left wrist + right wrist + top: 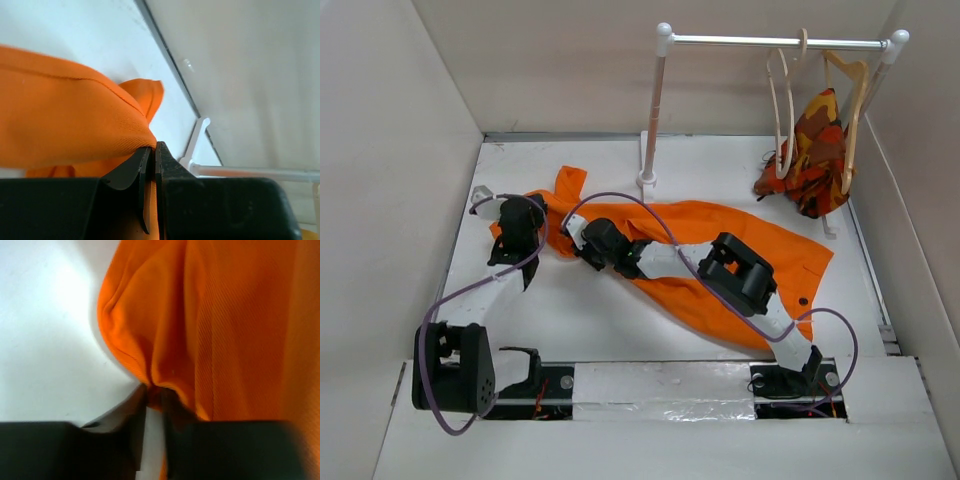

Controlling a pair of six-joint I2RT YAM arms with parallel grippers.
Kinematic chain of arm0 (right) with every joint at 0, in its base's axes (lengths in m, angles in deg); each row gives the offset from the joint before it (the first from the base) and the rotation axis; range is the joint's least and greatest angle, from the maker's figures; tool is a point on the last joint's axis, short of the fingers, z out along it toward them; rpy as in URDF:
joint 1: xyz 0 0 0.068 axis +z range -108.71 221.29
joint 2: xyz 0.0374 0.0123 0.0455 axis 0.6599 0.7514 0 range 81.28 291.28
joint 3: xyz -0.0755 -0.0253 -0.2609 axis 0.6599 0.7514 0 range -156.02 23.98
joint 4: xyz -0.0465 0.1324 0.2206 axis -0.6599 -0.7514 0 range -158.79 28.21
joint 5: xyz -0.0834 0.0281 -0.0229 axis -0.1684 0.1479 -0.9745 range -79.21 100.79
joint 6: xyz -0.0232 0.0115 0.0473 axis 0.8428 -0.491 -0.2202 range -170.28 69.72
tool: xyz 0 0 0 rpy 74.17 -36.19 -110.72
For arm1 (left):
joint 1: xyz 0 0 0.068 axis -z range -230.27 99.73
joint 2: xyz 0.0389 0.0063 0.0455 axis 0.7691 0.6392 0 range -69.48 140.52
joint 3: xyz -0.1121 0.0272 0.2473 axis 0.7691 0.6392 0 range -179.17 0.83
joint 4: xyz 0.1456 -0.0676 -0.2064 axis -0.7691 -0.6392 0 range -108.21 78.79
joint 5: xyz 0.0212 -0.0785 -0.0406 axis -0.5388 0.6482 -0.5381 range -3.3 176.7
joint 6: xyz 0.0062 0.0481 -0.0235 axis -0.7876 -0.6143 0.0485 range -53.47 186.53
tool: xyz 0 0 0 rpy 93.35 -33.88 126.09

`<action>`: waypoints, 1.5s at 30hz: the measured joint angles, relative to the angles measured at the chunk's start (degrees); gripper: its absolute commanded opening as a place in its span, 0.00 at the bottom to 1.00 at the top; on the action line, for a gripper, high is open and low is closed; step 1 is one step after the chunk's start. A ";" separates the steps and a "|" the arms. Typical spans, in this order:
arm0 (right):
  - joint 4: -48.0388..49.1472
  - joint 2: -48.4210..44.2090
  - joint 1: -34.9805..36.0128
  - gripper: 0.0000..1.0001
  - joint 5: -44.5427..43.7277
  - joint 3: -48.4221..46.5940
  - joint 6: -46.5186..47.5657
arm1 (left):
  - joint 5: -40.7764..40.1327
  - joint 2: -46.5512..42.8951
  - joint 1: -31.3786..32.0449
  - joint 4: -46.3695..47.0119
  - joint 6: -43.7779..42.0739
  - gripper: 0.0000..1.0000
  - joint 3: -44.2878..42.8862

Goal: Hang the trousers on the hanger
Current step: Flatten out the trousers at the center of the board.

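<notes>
The bright-orange trousers (720, 218) lie spread across the middle of the white table, legs pointing left. My left gripper (492, 210) is at their far-left end. In the left wrist view it (153, 145) is shut on a fold of the orange cloth (65, 115). My right gripper (575, 225) is over the cloth just right of that. In the right wrist view it (154, 390) is shut on a bunched edge of the trousers (225, 330). The thin pale cream hanger (782, 105) hangs on the rail at the back right, away from both grippers.
A white clothes rail (770, 41) stands at the back of the table, its left post (652, 110) just behind the trousers. A darker tan hanger (855, 100) on the rail carries a patterned orange-and-brown garment (815, 150). Walls enclose the table on three sides.
</notes>
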 measured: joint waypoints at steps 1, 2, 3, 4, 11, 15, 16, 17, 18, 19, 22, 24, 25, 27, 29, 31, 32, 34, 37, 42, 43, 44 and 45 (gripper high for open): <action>0.48 0.11 0.02 0.00 -0.72 0.00 -0.63 | -0.22 -0.50 0.15 -0.17 -0.28 0.00 -0.66; 0.90 0.13 0.07 0.00 -1.44 0.00 -1.18 | -0.46 -0.94 0.24 -0.35 -0.63 0.00 -1.14; 0.98 0.15 0.09 0.00 -2.03 0.00 -1.73 | -0.70 -1.33 0.26 -0.94 -0.98 0.00 -1.68; 1.01 0.15 0.15 0.00 -2.40 0.00 -2.08 | -0.94 -1.49 0.28 -1.73 -1.42 0.00 -2.38; 4.33 -7.67 3.23 0.00 0.35 12.22 -1.81 | -2.62 -1.03 0.31 -6.73 -5.90 0.00 -10.21; 2.03 -18.84 9.64 0.00 4.52 21.27 -0.90 | -2.54 2.75 -0.52 -9.55 -9.53 0.00 -20.90; 1.79 -21.49 11.78 0.00 5.57 22.80 -0.90 | -2.27 3.98 -0.90 -10.03 -10.49 0.00 -23.52; 1.60 -24.00 13.70 0.00 6.51 24.11 -0.87 | -2.21 5.05 -1.36 -10.40 -11.26 0.00 -25.55; 1.49 -26.12 15.56 0.00 7.34 25.35 -0.90 | -2.23 6.16 -1.73 -11.30 -12.33 0.00 -27.82; 1.36 -28.33 17.38 0.05 8.22 26.62 -1.05 | -2.34 7.39 -2.08 -12.66 -13.44 0.00 -30.14; 0.44 -32.48 20.37 0.53 10.54 29.40 -2.49 | -2.93 10.29 -2.47 -15.45 -16.09 0.00 -34.45; -0.74 -33.92 20.44 0.75 10.78 30.84 -3.19 | -3.65 11.21 -2.45 -16.96 -17.51 0.00 -35.04; -1.49 -34.75 20.15 0.77 10.58 31.80 -3.87 | -4.02 11.61 -2.45 -17.79 -18.14 0.00 -35.06; -3.17 -37.05 19.21 0.78 9.99 33.73 -4.63 | -4.92 12.87 -2.47 -19.30 -19.15 0.00 -35.10; -4.94 -40.61 17.73 0.78 9.33 35.63 -5.60 | -6.08 15.37 -2.49 -21.75 -20.06 0.05 -36.26; -6.58 -45.35 15.89 0.68 8.26 36.92 -6.34 | -7.96 18.84 -2.47 -25.05 -20.39 0.17 -38.62; -7.04 -48.19 14.91 0.62 6.91 37.62 -6.75 | -9.11 20.44 -2.49 -26.56 -20.33 0.21 -39.56; -7.96 -54.53 11.96 0.18 4.04 39.28 -7.65 | -10.54 22.05 -2.80 -29.11 -19.45 0.35 -39.93; -7.89 -63.87 3.13 0.00 1.38 43.74 -10.45 | -10.36 20.59 -4.44 -29.31 -18.47 0.49 -37.40; -7.52 -72.02 -11.85 0.00 1.07 52.87 -12.57 | -9.53 13.86 -5.90 -27.74 -18.91 0.40 -34.53; -7.67 -71.80 -12.74 0.00 1.95 53.81 -12.63 | -9.53 12.83 -5.22 -27.36 -18.91 0.37 -34.51; -7.89 -71.06 -12.96 0.00 2.82 54.18 -12.63 | -9.31 11.87 -4.39 -26.73 -18.51 0.36 -34.23; -7.91 -69.88 -12.70 0.00 3.61 54.23 -12.61 | -8.61 10.34 -3.63 -24.39 -17.79 0.34 -32.00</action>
